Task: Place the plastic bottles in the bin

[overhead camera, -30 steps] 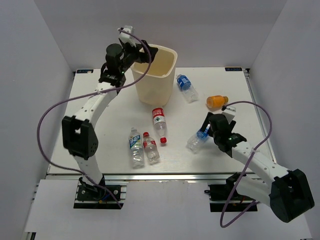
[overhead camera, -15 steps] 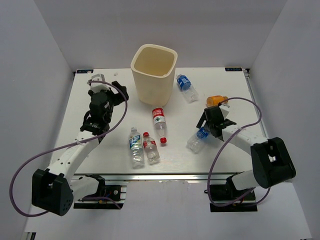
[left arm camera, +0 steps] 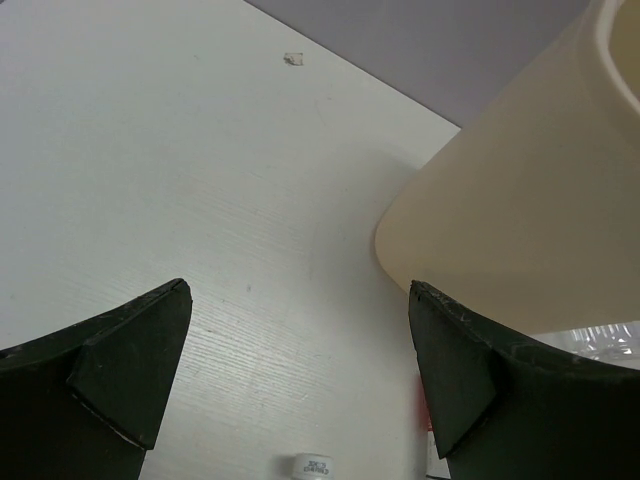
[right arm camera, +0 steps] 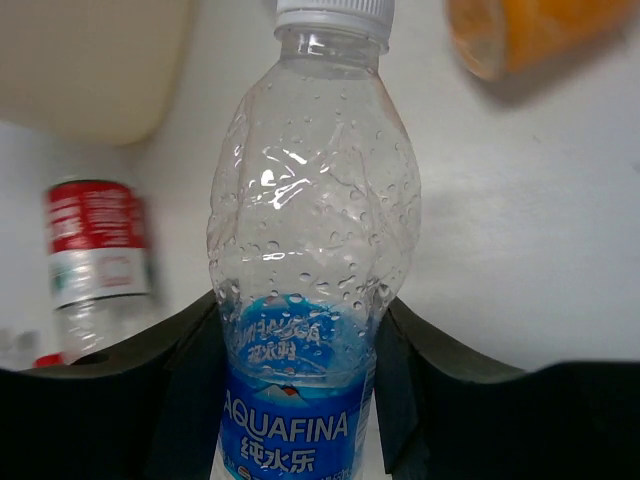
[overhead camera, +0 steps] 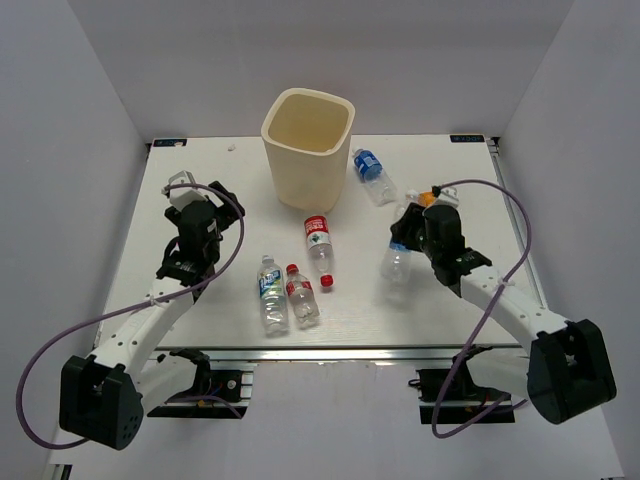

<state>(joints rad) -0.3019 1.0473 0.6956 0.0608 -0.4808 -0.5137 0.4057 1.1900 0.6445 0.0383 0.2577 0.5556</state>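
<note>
My right gripper (right arm camera: 300, 320) is squeezing an Aquafina bottle (right arm camera: 312, 200). My black fingers (right arm camera: 190, 350) press on its blue label, one on each side. The bottle is clear and a bit dented, and its white cap points away from me. It is up off the white table (overhead camera: 200, 170). It is over the right side of the table. An orange bottle (overhead camera: 433, 198) lies just past it, on the far side.

My left gripper (left arm camera: 297, 300) is wide open and holds nothing. It hangs over the left part of the table.

The bin (overhead camera: 305, 180) stands upright in the far middle of the table, to the right of my left gripper. It is tall and cream. A blue-label bottle (overhead camera: 370, 172) lies just to the right of it. A red-label bottle (overhead camera: 318, 243) lies just in front of it, with a red cap (overhead camera: 327, 283) at its near end. Closer to the near edge, two more bottles lie side by side: a green-and-white-label bottle (overhead camera: 270, 293) on the left and a small red-label bottle (overhead camera: 301, 295) on the right.
</note>
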